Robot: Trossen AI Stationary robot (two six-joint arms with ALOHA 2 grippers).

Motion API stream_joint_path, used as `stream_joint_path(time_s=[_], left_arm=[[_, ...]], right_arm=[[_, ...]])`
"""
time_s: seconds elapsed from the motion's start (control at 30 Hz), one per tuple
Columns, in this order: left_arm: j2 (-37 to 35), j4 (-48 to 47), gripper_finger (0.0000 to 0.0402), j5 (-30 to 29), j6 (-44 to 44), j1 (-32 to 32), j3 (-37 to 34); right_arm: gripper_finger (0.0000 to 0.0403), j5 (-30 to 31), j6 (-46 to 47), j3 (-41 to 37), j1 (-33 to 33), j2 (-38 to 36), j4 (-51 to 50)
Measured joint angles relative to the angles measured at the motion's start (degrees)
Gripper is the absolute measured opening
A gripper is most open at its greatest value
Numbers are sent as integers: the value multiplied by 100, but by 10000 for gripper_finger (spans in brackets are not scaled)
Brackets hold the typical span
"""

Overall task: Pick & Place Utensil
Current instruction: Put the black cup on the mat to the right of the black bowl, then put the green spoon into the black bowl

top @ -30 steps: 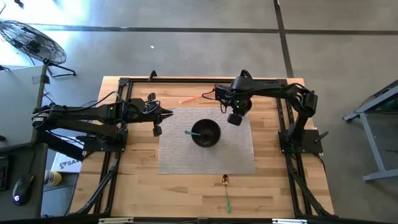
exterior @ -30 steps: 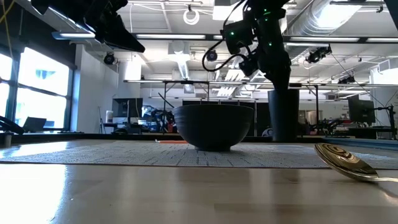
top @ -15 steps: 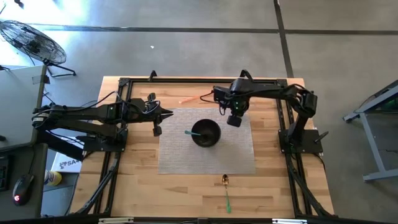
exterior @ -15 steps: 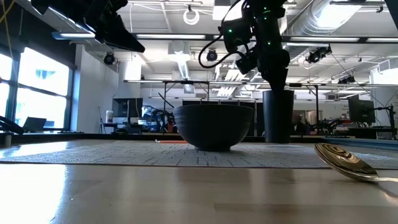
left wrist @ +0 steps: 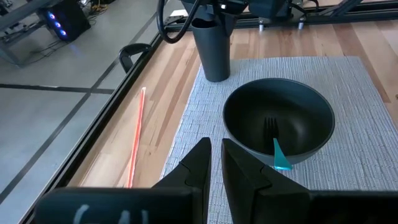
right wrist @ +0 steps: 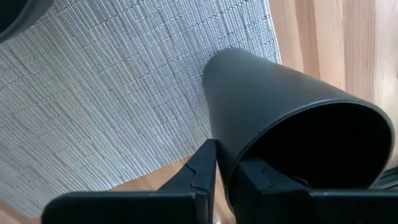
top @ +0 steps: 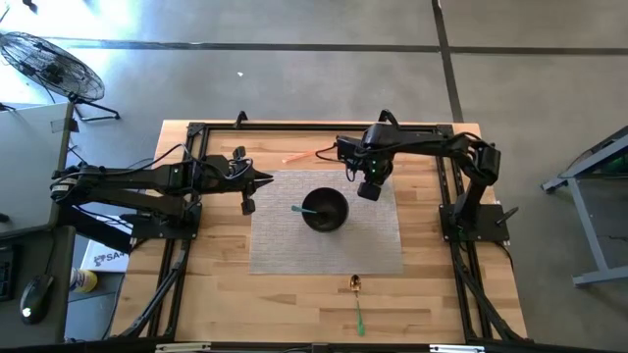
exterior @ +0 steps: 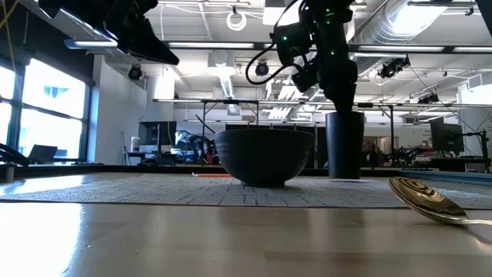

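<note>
A dark tall cup [top: 370,189] stands upright on the far right part of the grey woven mat [top: 294,250], right of the dark bowl [top: 325,210]. My right gripper [top: 365,177] is shut on the cup from above. A teal-handled fork [left wrist: 276,147] lies in the bowl, tines down and handle on the rim. A spoon with a green handle [top: 357,302] lies on the wood near the table's near edge. My left gripper [top: 265,178] hangs shut above the mat's left edge, holding nothing. My right gripper pinches the cup's rim [right wrist: 225,163], one finger [right wrist: 203,169] outside the wall and the other finger [right wrist: 252,177] inside the mouth. It comes from above, pointing down. The cup stays upright, its base [exterior: 344,174] down at mat level.
A thin orange-red stick [top: 300,155] lies on the wood beyond the mat's far edge. Black frame rails [top: 192,132] run along the table's edges. Bare mat lies on the near side of the bowl, bare wood to both sides of the spoon.
My right gripper has carried the cup a short way toward the table's left, nearer the bowl, then held still. The cup has stayed upright throughout.
</note>
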Motion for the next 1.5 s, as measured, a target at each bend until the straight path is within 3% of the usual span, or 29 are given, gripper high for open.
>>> stream_joint_path(time_s=[0.27, 0.57, 0.9, 1.13, 1.5], left_arm=[[0, -1, 35, 1, 0, 0, 0], [-1, -2, 35, 1, 0, 0, 0], [0, -2, 35, 0, 0, 0, 0], [-1, -2, 35, 0, 0, 0, 0], [0, -2, 35, 0, 0, 0, 0]], right_arm=[[34, -13, 96, 0, 9, 0, -1], [92, 128, 122, 0, 147, 0, -90], [138, 294, 821, 0, 371, 0, -504], [151, 538, 1094, 2, 486, -50, -640], [154, 586, 1214, 11, 623, -801, -441]])
